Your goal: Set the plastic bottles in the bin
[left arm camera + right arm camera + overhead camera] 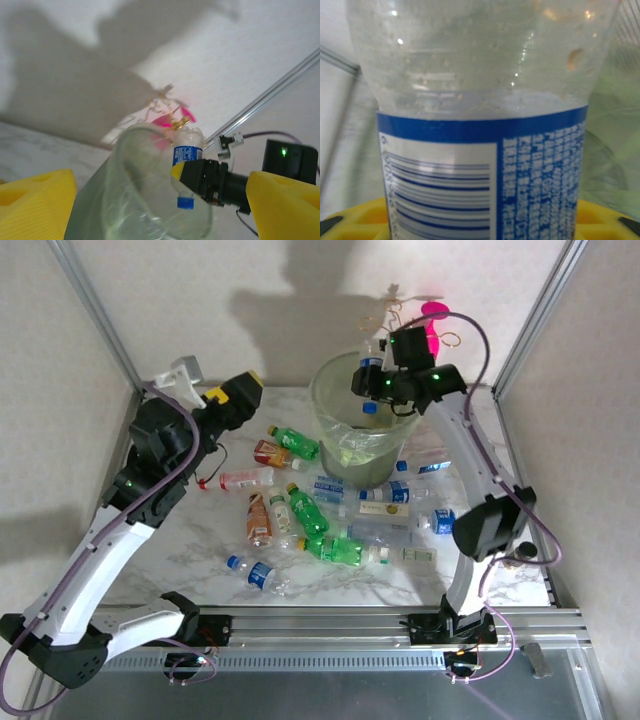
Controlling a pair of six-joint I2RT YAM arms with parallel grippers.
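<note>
Bottle held over the bin

We see the bottle (371,370), clear with a blue label, cap down above the bin (335,435), clamped in the right gripper (378,387). The left gripper (236,391) hangs left of the bin, jaws wide and holding nothing. Other bottles (332,546) lie on the counter (200,552).
</note>
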